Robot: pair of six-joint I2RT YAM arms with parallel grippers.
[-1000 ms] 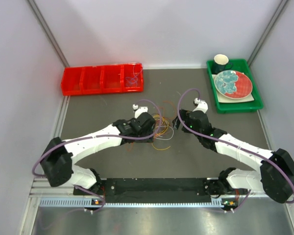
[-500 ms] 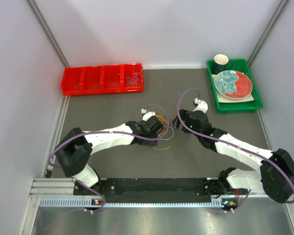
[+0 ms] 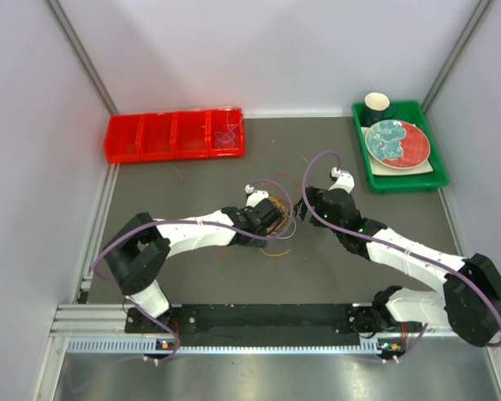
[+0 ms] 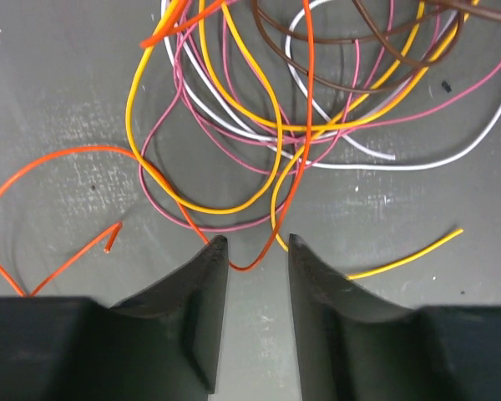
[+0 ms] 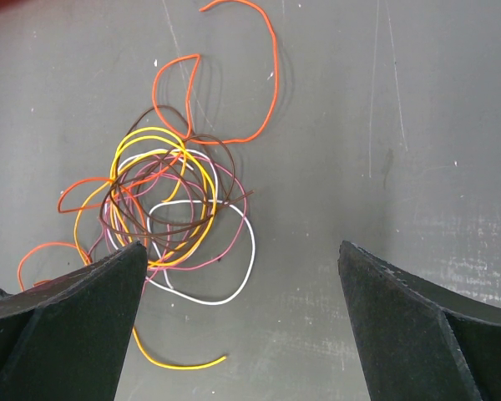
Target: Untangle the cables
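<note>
The cables [image 3: 277, 219] lie in a loose tangle at the table's middle: orange, yellow, pink, white and brown strands [image 5: 163, 200]. My left gripper [image 3: 270, 219] is down at the tangle's near-left edge. Its jaws [image 4: 256, 242] stand partly open, a narrow gap apart. The low bend of a red-orange cable [image 4: 250, 266] dips between the tips, and neither finger clamps it. My right gripper [image 3: 303, 209] hovers just right of the tangle. It is wide open [image 5: 240, 246] and holds nothing. A white loop [image 5: 250, 242] and a yellow end [image 5: 184, 366] lie below it.
A red divided bin [image 3: 174, 136] stands at the back left, with thin wires in its rightmost compartment [image 3: 228, 134]. A green tray [image 3: 401, 171] at the back right carries a plate [image 3: 397, 142] and a dark cup [image 3: 377, 104]. A stray orange strand [image 3: 275, 251] lies nearer the front.
My left arm has come down onto the tangle's edge, and its jaws have narrowed. The right arm has not moved.
</note>
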